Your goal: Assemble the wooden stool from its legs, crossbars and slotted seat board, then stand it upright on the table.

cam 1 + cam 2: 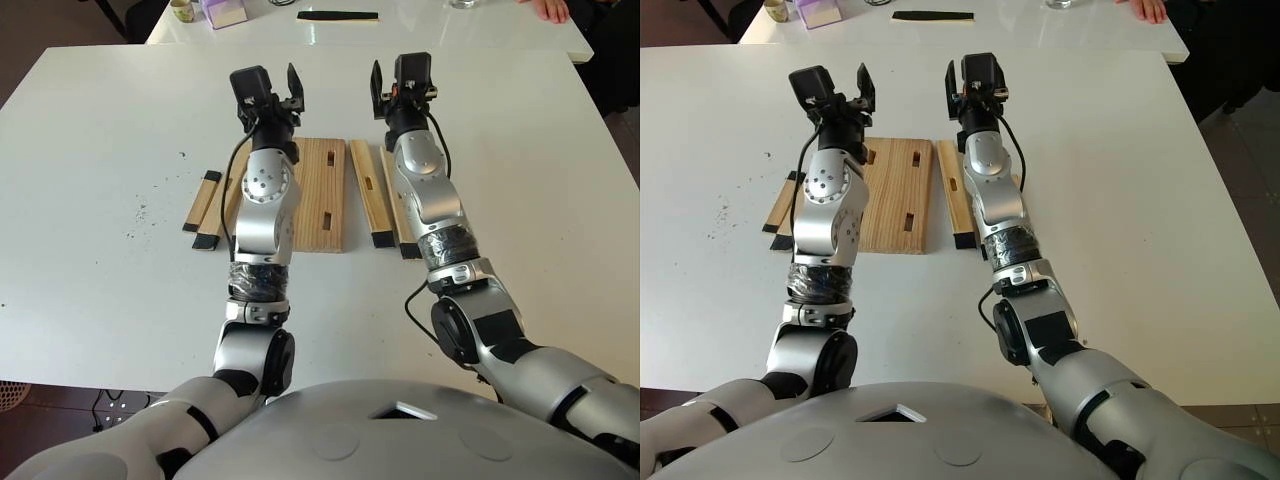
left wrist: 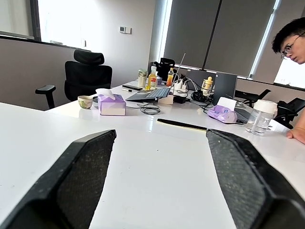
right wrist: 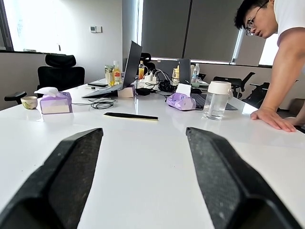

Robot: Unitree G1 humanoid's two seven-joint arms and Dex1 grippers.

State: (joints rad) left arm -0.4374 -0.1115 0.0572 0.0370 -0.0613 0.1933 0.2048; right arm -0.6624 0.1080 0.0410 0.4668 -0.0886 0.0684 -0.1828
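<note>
From my head view, my left fingers (image 1: 295,90) and right fingers (image 1: 377,88) hang just past the slotted seat board (image 1: 322,200), which lies flat on the counter (image 1: 100,150) between loose legs (image 1: 368,190). At my left wrist they are spread wide, gripping nothing. At my right wrist they are equally wide and empty.

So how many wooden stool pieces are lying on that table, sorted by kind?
Slotted seat board: 1
Black-tipped wooden bars: 4 in sight, two to the left of the board and two to its right; the robot's arms lie over some and may hide more
Total: 5 in sight
</note>
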